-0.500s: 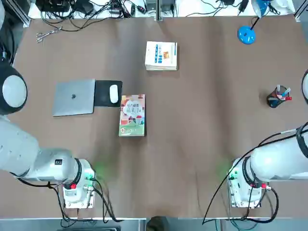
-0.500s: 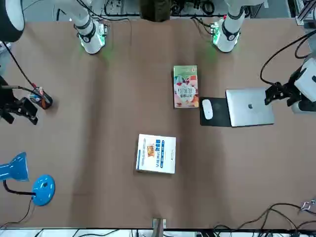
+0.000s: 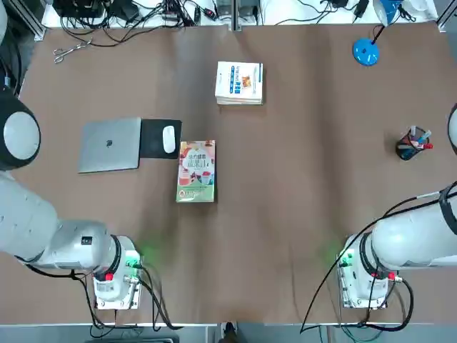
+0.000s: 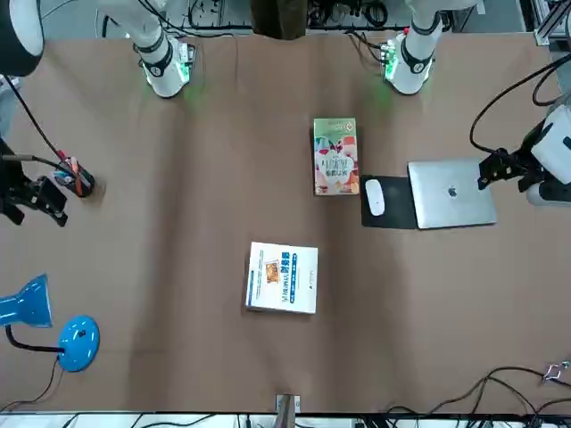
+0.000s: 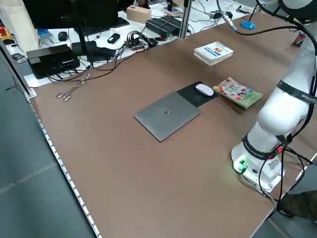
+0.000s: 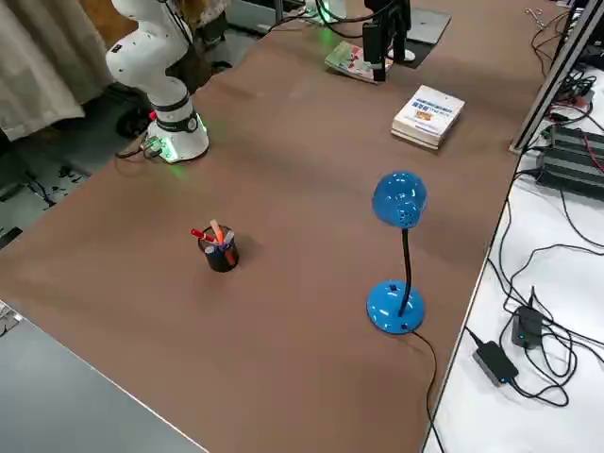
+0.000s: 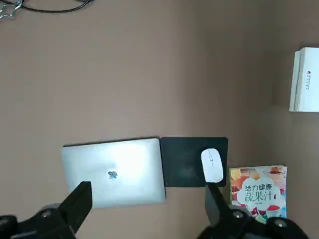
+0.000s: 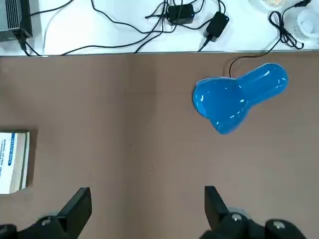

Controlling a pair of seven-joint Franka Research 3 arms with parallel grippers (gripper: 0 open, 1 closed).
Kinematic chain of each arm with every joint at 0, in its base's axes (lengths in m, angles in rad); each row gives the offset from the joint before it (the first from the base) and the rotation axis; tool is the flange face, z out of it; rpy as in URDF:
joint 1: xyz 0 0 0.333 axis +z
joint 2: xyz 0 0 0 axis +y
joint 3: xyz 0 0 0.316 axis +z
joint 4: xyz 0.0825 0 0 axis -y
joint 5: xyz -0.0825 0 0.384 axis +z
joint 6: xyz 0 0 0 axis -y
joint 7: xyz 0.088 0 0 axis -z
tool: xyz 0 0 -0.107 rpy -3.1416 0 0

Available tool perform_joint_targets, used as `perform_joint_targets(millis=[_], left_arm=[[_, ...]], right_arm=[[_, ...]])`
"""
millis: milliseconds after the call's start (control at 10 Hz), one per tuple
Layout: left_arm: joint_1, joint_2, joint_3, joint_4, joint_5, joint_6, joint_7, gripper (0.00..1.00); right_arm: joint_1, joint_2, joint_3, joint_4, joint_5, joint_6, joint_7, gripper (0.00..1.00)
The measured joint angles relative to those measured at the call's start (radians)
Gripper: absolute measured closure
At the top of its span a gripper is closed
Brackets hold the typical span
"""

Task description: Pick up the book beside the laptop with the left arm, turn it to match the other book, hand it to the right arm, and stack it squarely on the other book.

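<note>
Book [image 3: 196, 171]: flat on the surface [image 3: 300, 179], left of centre, long side running toward the robot's edge, green strip nearest the robot.
Mouse pad [image 3: 153, 138]: just beside the book's far left corner, with a white mouse [image 3: 169, 138] on it.
Laptop [image 3: 110, 144]: shut, lying against the pad's left edge.
Other book [image 3: 239, 82]: near the far edge, well apart from the book, long side across the surface.
Left gripper [image 7: 147, 201]: above the laptop's right edge, jaws wide, holding nothing.
Right gripper [image 8: 147, 204]: over the surface's right half, well in from the edge, jaws wide, holding nothing.
Lamp [image 3: 366, 51]: blue, at the far right corner.
Pen cup [image 3: 412, 145]: near the right edge.
</note>
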Motion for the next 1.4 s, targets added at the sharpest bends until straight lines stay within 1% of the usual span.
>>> perform_joint_targets(millis=[100,200,300,400,500,800,900,1000,1100,1200,1400], left_arm=[[0.000,-0.001,0.000,0.001,0.000,-0.021,0.000,0.00],[0.003,-0.005,0.000,0.001,-0.010,-0.070,-0.002,0.00],[0.015,-0.021,0.000,-0.012,-0.051,-0.121,-0.005,0.00],[0.036,-0.061,0.001,-0.073,-0.112,-0.121,-0.008,0.00],[0.059,-0.127,0.001,-0.186,-0.175,-0.076,-0.008,0.00],[0.072,-0.384,-0.001,-0.668,-0.359,0.096,0.002,0.00],[0.071,-0.445,-0.002,-0.804,-0.408,0.148,0.025,0.00],[0.070,-0.491,-0.002,-0.919,-0.466,0.209,0.060,0.00],[0.062,-0.522,-0.002,-1.014,-0.527,0.267,0.098,0.00],[0.045,-0.540,-0.002,-1.096,-0.586,0.321,0.129,0.00],[0.033,-0.547,-0.001,-1.225,-0.723,0.393,0.239,0.01]], right_arm=[[-0.002,0.000,-0.002,0.000,0.000,0.000,0.000,0.00],[-0.003,0.001,-0.003,0.000,0.000,0.000,0.000,0.00],[-0.005,0.001,-0.003,0.000,0.000,0.001,0.000,0.00],[-0.006,0.001,-0.004,0.000,0.000,0.001,0.000,0.00],[-0.006,0.002,-0.004,0.000,0.000,0.001,0.000,0.00],[-0.009,0.006,-0.006,-0.002,0.000,-0.002,0.001,0.00],[-0.014,0.009,-0.007,-0.002,0.000,-0.005,0.001,0.00],[-0.019,0.012,-0.007,-0.003,0.000,-0.007,0.001,0.00],[-0.024,0.013,-0.008,-0.003,0.000,-0.010,0.001,0.00],[-0.028,0.015,-0.009,-0.003,0.000,-0.011,0.001,0.00],[-0.029,0.023,-0.009,-0.004,0.000,-0.012,0.001,0.00]])
